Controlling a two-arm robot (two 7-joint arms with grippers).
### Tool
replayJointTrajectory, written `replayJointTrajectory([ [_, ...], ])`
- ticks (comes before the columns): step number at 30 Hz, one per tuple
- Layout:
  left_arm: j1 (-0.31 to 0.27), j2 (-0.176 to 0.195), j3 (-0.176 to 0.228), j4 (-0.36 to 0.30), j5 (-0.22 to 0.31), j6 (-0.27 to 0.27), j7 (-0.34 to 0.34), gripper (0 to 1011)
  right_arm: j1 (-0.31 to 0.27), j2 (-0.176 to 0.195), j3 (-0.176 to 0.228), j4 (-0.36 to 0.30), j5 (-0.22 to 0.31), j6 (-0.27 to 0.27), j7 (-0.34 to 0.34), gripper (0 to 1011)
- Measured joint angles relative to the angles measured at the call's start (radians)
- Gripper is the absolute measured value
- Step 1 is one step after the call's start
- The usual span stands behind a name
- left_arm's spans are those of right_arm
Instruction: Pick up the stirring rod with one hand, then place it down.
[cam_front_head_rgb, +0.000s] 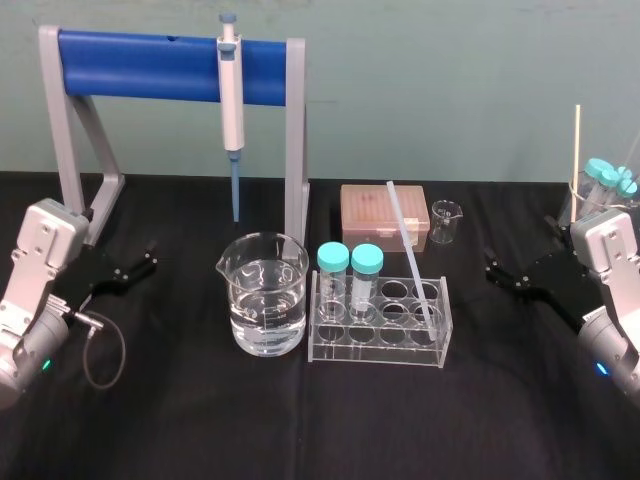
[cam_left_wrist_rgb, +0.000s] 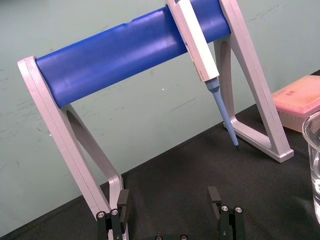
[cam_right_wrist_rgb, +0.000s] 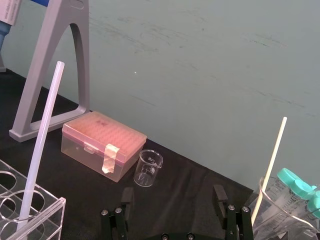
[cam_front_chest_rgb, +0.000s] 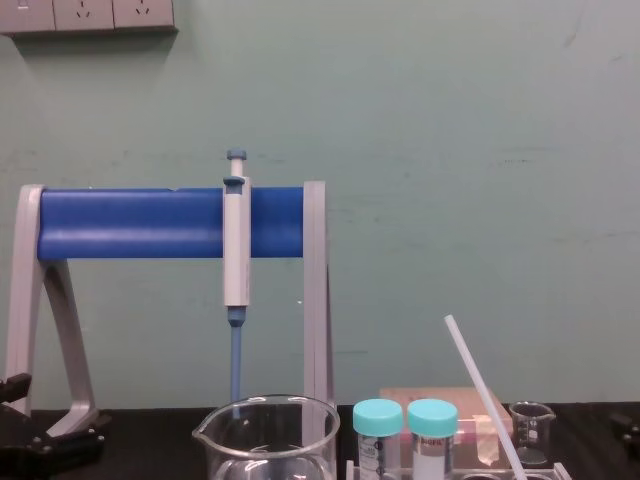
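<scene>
A long thin translucent-white stirring rod stands tilted in a hole at the right end of a clear plastic test tube rack, its upper end leaning away toward the far left, in front of a pink lidded tip box. Two tubes with teal caps sit upright in the rack's left holes. Just left of the rack is a large glass beaker of clear water; a small empty glass beaker stands just right of the pink box. Behind, a white-and-blue pipette hangs from the blue bar of a grey stand.

The left gripper rests low over the black table at the far left, well apart from the rack, its black fingers spread wide with nothing between them. The right gripper sits at the right, near the rack but clear of the stirring rod, fingers likewise wide apart and empty
</scene>
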Motion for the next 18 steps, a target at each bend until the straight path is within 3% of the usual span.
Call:
replayJointTrajectory([
  [18,0.0,0.0,0.0,0.0,0.0,0.0,0.0,1000,0.0,0.0,0.0,0.0,0.0,0.0,0.0,1003],
])
